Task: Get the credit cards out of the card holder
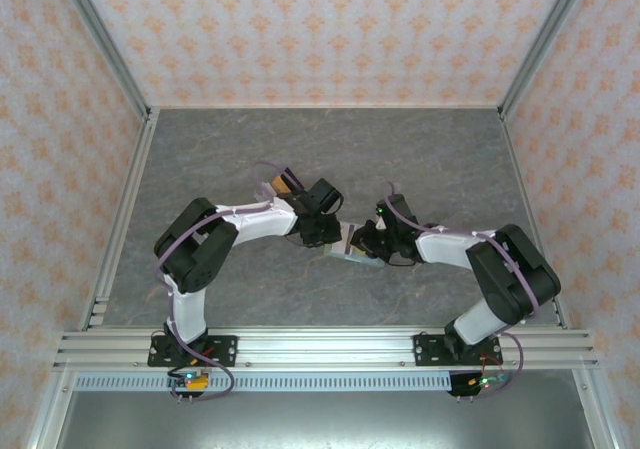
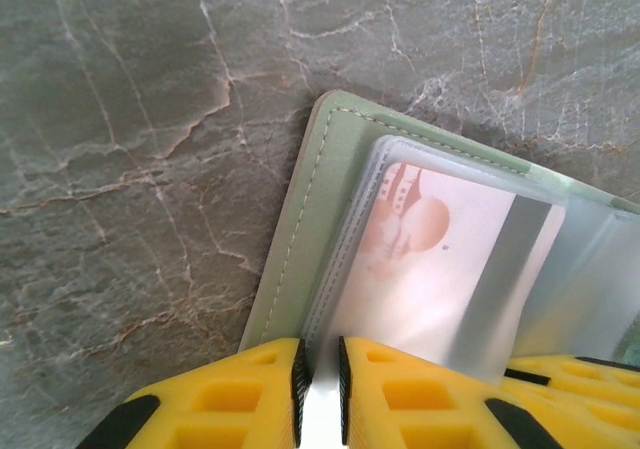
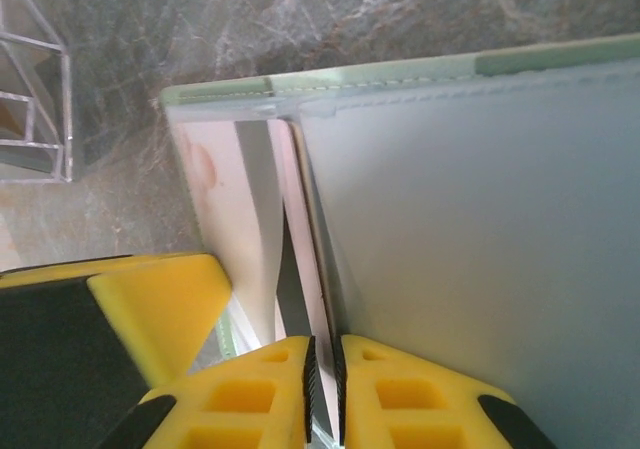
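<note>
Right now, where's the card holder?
Top view: middle of the table, card holder between the left tool and right tool, the left one pinching part of it.

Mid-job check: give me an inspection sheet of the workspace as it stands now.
Surface: grey marbled table.
Job's things: green card holder open between the tools; a whitish credit card sits in its clear sleeve.
Clutter: small brown-black bundle beyond the left arm.
Tools: left tool shut on a thin sleeve edge of the card holder; right tool at it, still slightly open.
Cables: purple cables run along both arms.
Surroundings: patterned walls; metal frame rail at the near edge.
</note>
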`<state>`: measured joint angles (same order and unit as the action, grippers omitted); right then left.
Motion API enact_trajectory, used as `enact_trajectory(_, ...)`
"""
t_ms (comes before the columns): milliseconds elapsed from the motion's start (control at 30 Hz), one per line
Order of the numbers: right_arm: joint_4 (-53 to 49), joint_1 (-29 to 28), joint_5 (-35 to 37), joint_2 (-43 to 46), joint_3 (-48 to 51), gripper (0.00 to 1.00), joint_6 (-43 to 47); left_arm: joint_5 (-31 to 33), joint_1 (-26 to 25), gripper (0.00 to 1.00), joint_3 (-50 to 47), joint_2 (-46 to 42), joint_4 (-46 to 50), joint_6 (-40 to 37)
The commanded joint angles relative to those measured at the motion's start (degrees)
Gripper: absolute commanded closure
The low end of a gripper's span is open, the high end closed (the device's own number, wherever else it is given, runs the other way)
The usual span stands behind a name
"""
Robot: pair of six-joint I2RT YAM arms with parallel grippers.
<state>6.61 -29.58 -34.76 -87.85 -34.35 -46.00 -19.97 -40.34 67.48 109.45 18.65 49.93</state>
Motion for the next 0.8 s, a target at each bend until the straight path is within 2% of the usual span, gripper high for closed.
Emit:
enact_trajectory(0,5.2,-0.2,-0.7,3.7,0.4,0.84,-0.5,-0.5,0.7,0.82,-3.1,1.3,1.4,1.6)
enact_trajectory(367,4.6,-0.1,-0.6,2.4,-0.4,0.84,-0.3,-1.9,1.3,0.82,-4.3,1.2,-1.0,2.7)
enact_trajectory(600,-2.4,-0.1,6.2,3.3,-1.0,0.84,2.1,-1.5,1.4,0.82,-4.3,1.3,-0.4,2.7)
enact_trajectory(767,-3.0,-0.1,5.7,2.7,-1.0,0.83,2.7,-1.3,1.5,0.82,-4.2,1.5,-0.2,2.9)
